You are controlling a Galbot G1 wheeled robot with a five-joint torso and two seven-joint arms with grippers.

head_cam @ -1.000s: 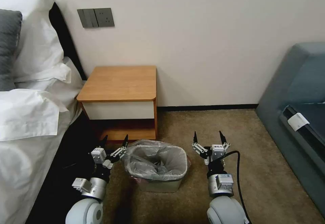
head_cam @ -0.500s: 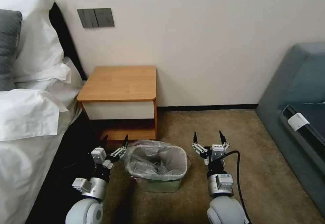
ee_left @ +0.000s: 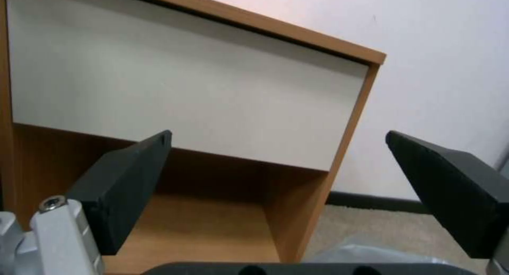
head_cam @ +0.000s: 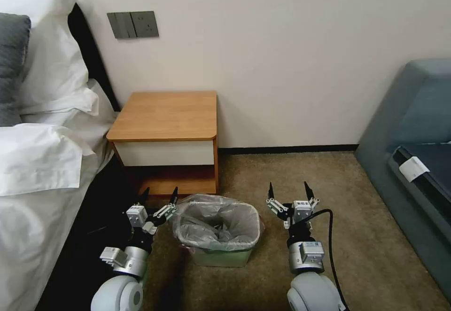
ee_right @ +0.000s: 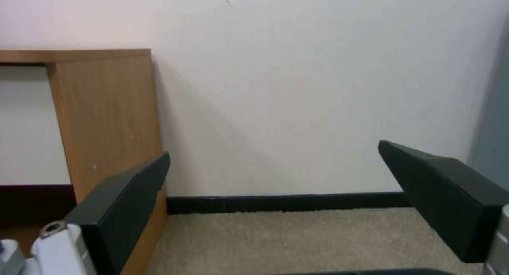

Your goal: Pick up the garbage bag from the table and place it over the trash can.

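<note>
nothing much has moved since the earlier frames: both arms hold the same spots either side of the bin, and the bin's base now reads a touch greener below the plastic film.

one trash can point(head_cam: 220, 254) sits on the carpet point(head_cam: 300, 170), just near of the table point(head_cam: 167, 116). one garbage bag point(head_cam: 213, 221) is already draped over it, grey crinkled film folded out over the rim all round, with a pinkish edge peeking at the bag's near left corner. the tabletop is bare wood.

two grippers, one each side. left gripper point(head_cam: 159, 197) hovers just left of the can, fingers spread apart and holding nothing; one tip is right beside the bag's left edge, and whether it touches i cannot tell. from its wrist camera the two dark fingers point(ee_left: 125, 183) frame the table's cream drawer front and lower shelf. right gripper point(head_cam: 289, 191) hangs to the right of the can, apart from it, jaws also wide and empty; its wrist camera looks at the wall, the black baseboard and the table's side panel point(ee_right: 109, 120).

far left: one bed point(head_cam: 33, 160) with white pillows, plus one grey cushion. one wall switch plate point(head_cam: 132, 24) above. one blue-grey sofa point(head_cam: 413, 128) on the right, carrying a white label point(head_cam: 413, 168); its writing is too small to read. small labels on the right wrist are unreadable too.
</note>
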